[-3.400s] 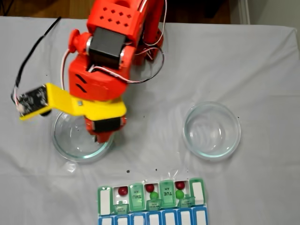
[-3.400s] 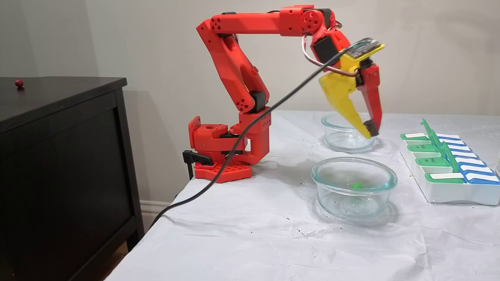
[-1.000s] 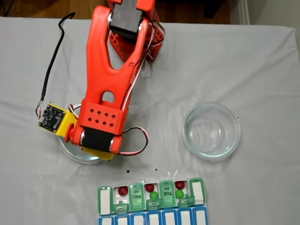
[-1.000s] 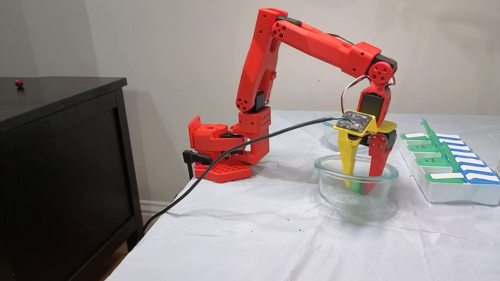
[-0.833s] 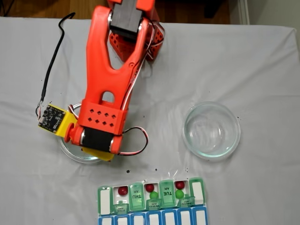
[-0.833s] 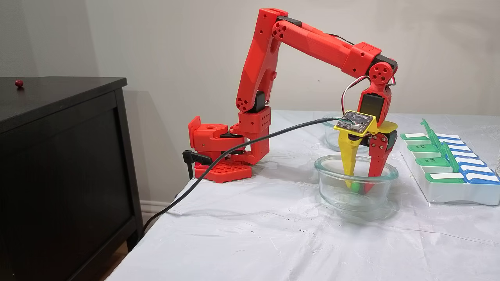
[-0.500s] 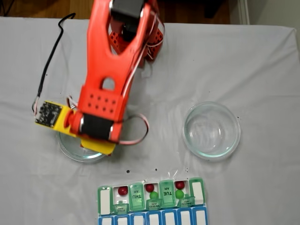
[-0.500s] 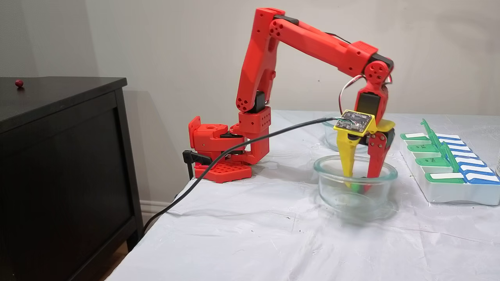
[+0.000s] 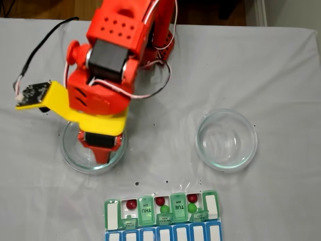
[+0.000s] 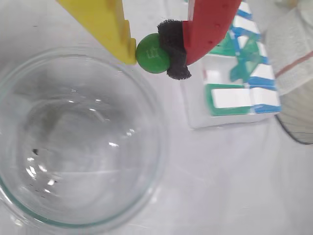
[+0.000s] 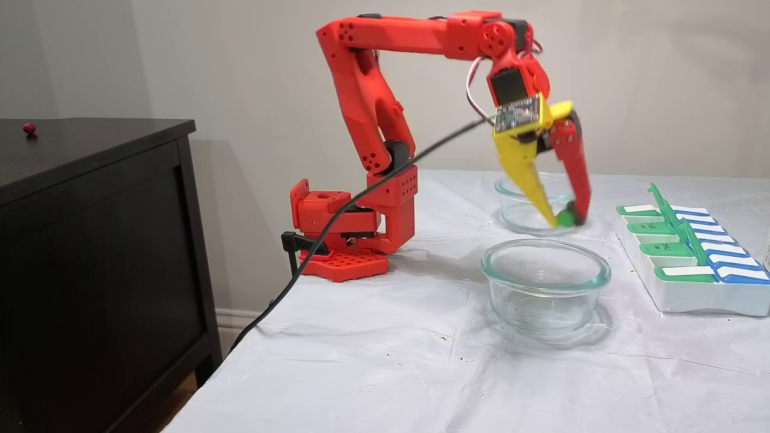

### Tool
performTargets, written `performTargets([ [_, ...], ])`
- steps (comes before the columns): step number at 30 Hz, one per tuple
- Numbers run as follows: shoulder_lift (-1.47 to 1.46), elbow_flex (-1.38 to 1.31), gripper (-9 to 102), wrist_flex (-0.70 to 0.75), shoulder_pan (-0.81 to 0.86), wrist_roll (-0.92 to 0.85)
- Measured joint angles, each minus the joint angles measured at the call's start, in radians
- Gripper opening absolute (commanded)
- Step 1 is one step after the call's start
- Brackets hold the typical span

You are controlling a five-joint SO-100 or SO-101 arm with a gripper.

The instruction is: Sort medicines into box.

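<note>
Green ball point(image 10: 152, 53) pinched in the hand point(image 10: 155, 53) — yellow finger point(image 10: 105, 24) on one side, red finger point(image 10: 208, 24) with a black foam pad point(image 10: 173, 49) on the other. In the side fixed view the hand point(image 11: 564, 220) hangs in the air above the near glass dish point(image 11: 544, 282), with the ball point(image 11: 565, 219) at the fingertips. The dish looks empty in the wrist view point(image 10: 73, 147).

Far glass dish point(image 11: 526, 207) sits behind the hand in the side view; in the top fixed view it is the right-hand dish point(image 9: 226, 139), well apart from the left one point(image 9: 92, 149), which the arm partly covers.

Pill box point(image 9: 161, 216) lies at the bottom edge of the top view on the white cloth point(image 9: 281, 75) over the tabletop. Open white compartments in its green row hold balls — one red ball point(image 9: 131, 204) alone, a red point(image 9: 160, 201) with a green point(image 9: 164, 209), another red point(image 9: 192, 198) with a green point(image 9: 192, 207). Lids marked THU point(image 9: 146, 210) and TUE point(image 9: 178, 205) are closed between them.

Dark cabinet point(image 11: 90, 252) stands left of the tabletop in the side view, with a small red ball point(image 11: 28, 127) on top.
</note>
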Motion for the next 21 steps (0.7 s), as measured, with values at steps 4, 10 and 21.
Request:
performTargets([
  [4,0.002,0.043,0,-0.175,-0.031,0.049],
  [10,-0.08,0.107,0,-0.4,-0.112,0.046],
  [21,-0.255,0.146,0,-0.666,-0.195,-0.092],
])
